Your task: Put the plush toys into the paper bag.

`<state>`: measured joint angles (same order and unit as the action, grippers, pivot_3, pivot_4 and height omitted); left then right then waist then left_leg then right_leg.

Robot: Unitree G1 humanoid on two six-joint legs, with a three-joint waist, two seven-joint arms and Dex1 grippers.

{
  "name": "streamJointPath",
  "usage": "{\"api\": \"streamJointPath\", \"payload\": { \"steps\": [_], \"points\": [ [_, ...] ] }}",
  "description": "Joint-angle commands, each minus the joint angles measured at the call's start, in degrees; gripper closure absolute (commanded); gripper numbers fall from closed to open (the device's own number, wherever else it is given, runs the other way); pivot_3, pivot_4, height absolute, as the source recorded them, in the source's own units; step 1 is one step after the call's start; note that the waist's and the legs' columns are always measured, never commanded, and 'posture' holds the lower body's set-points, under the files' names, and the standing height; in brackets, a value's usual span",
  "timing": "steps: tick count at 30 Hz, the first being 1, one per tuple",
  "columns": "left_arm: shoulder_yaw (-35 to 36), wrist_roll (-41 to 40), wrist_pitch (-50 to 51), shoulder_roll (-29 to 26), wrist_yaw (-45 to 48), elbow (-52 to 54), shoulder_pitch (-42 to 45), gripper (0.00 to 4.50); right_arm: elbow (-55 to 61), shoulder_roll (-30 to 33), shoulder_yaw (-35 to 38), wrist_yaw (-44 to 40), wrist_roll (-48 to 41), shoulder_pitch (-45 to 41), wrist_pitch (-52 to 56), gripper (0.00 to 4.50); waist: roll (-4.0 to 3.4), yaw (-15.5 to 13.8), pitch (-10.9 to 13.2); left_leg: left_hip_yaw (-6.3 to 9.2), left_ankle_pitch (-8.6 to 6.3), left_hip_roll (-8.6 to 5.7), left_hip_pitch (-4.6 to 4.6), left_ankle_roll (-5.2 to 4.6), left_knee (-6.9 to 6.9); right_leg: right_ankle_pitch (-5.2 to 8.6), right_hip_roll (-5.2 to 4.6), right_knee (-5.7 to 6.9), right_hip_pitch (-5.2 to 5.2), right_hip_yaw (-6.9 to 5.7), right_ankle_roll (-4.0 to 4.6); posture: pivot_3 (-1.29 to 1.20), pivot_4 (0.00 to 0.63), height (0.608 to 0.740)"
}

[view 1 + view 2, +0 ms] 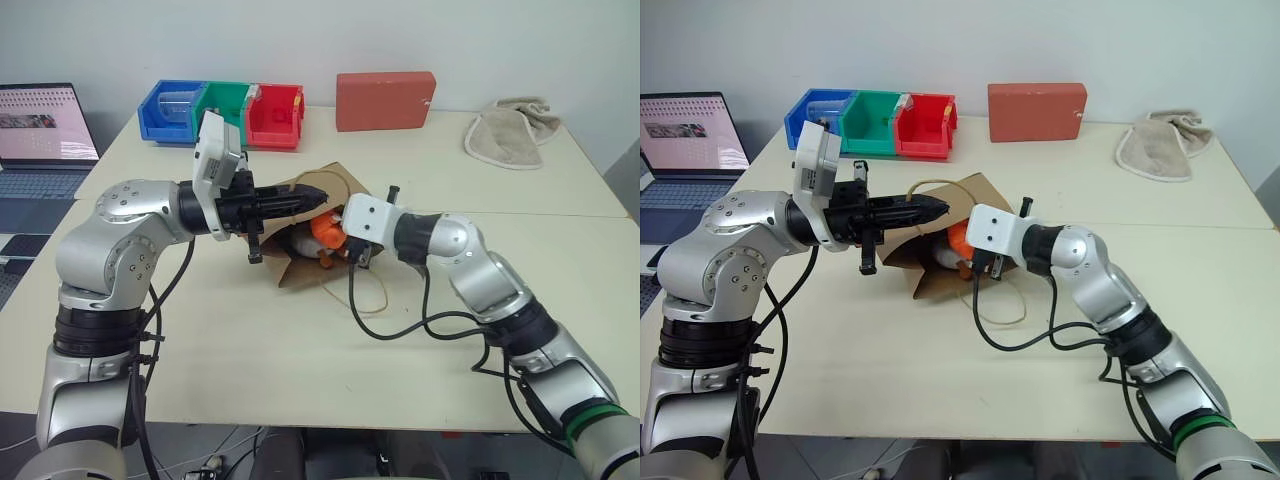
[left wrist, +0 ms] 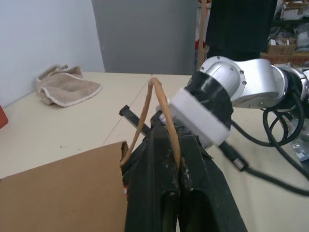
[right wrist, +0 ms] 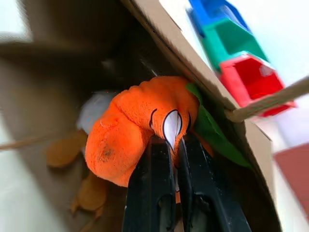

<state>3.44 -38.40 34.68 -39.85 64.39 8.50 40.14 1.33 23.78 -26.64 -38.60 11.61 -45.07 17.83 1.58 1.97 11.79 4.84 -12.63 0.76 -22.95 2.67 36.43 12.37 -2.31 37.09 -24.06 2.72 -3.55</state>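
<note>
You've got an orange carrot [image 3: 140,125] with green top, brown bag [image 1: 325,215], red block [image 1: 385,100], and blue/green/red bins [image 1: 222,112].

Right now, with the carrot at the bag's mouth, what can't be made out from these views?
- Egg toy: mostly hidden behind the carrot toy in the right wrist view; its face is covered.
- Paper bag: its depth is screened by both grippers in the head views.
- Right gripper: its fingers are hidden behind its white housing in the head views.
- Laptop: cut off by the edge of the picture.
</note>
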Motion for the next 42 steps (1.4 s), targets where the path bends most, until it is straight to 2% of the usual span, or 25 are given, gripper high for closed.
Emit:
{"api": "streamJointPath", "payload": {
  "steps": [1, 3, 6, 16, 25, 33, 39, 42],
  "points": [
    [2.03, -1.34, -0.08, -0.26, -0.42, 0.82, 1.77, 4.5, -1.4, -0.56, -1.13, 3.41, 5.25, -1.14, -5.51, 4.48, 0.0, -0.04, 0.0, 0.0, 0.0, 0.0, 0.0, 0.0, -0.01, 0.0, 0.0, -0.01, 0.0, 0.0, 0.01, 0.0, 0.15, 0.74],
    [2.57, -1.75, 0.12, 0.18, -1.01, 0.17, 2.41, 4.5, -2.06, -1.51, -0.51, 4.84, 6.06, -0.81, -7.07, 4.48, 0.0, -0.02, 0.0, -0.01, 0.0, 0.0, -0.01, 0.0, -0.01, -0.01, 0.0, -0.02, 0.0, 0.01, 0.02, 0.0, 0.15, 0.74],
    [3.28, -1.99, 0.11, 0.98, -2.19, -1.35, 3.75, 4.5, -2.16, -2.38, 0.04, 4.6, 6.27, -0.27, -7.44, 3.65, 0.0, 0.02, 0.0, 0.0, 0.0, 0.0, 0.01, 0.0, -0.02, -0.01, 0.0, 0.0, 0.0, 0.0, 0.02, 0.0, 0.15, 0.74],
    [2.81, -1.66, -0.27, 1.04, -2.34, -2.05, 3.96, 4.5, 0.37, -2.85, 1.66, 2.66, 5.42, 1.17, -5.13, 0.02, 0.0, 0.05, 0.0, 0.01, 0.0, 0.0, 0.01, 0.0, -0.03, -0.01, 0.01, 0.0, 0.0, 0.0, 0.02, 0.0, 0.15, 0.74],
    [2.57, -1.04, -1.13, 1.23, -2.26, -2.87, 3.79, 4.5, 4.84, -0.39, 5.1, -4.62, 0.55, 1.3, -1.89, 0.02, 0.0, 0.04, 0.0, 0.01, 0.0, 0.0, 0.01, 0.0, -0.03, 0.0, 0.01, 0.0, 0.0, 0.0, 0.01, 0.0, 0.15, 0.74],
    [2.06, -0.4, -1.65, 1.46, -2.21, -2.71, 3.34, 4.5, 15.42, 2.03, 9.52, -14.72, -12.14, 3.53, 7.79, 0.02, 0.0, -0.06, 0.0, 0.03, 0.0, 0.01, 0.01, 0.0, -0.05, 0.01, 0.01, -0.01, 0.01, -0.01, 0.0, 0.0, 0.15, 0.74],
    [1.94, -0.13, -1.9, 1.48, -2.14, -2.37, 2.84, 4.5, 24.21, 7.9, 15.78, -21.25, -24.46, 7.16, 14.54, 0.02, 0.0, -0.09, 0.0, 0.03, 0.0, 0.01, 0.01, 0.0, -0.04, 0.02, 0.01, -0.02, 0.01, -0.02, -0.01, 0.0, 0.15, 0.74],
    [2.02, -0.18, -1.8, 1.42, -2.15, -2.0, 2.61, 4.5, 24.24, 11.55, 18.96, -19.55, -26.18, 11.06, 19.36, 0.02, 0.01, -0.15, 0.0, 0.06, 0.0, 0.01, 0.0, -0.01, -0.05, 0.04, 0.01, -0.03, 0.04, -0.04, 0.01, 0.0, 0.15, 0.74]
  ]
}}
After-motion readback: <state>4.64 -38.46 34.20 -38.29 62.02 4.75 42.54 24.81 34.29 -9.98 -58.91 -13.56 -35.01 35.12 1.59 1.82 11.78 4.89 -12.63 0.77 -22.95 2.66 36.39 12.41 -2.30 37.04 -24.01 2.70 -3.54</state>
